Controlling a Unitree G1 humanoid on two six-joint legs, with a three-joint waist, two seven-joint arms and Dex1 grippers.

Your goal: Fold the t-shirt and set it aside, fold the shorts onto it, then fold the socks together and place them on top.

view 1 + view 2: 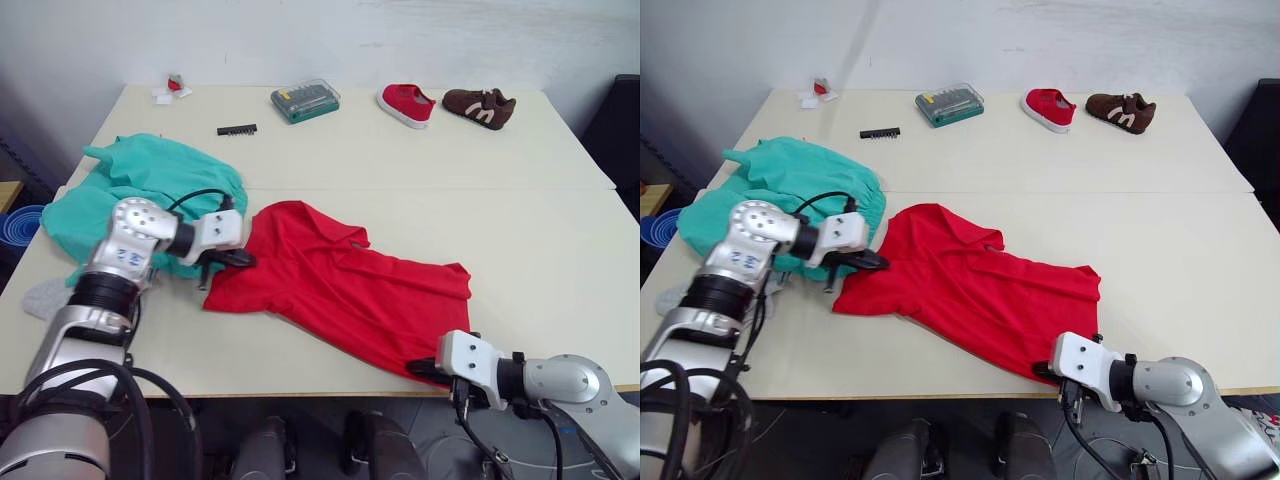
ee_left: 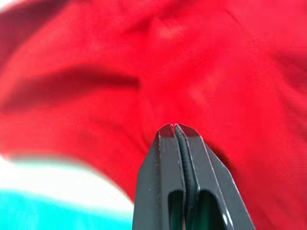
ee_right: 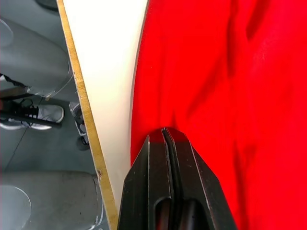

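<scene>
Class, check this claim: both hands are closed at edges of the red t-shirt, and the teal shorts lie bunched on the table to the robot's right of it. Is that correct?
Not quite. The left hand and right hand are indeed closed at the t-shirt, but the shorts lie bunched to the robot's left of it, as the left eye view shows.

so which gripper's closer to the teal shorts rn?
Left. The left gripper is at the t-shirt's edge right beside the shorts. The right gripper is at the shirt's opposite near corner, far from them.
</scene>
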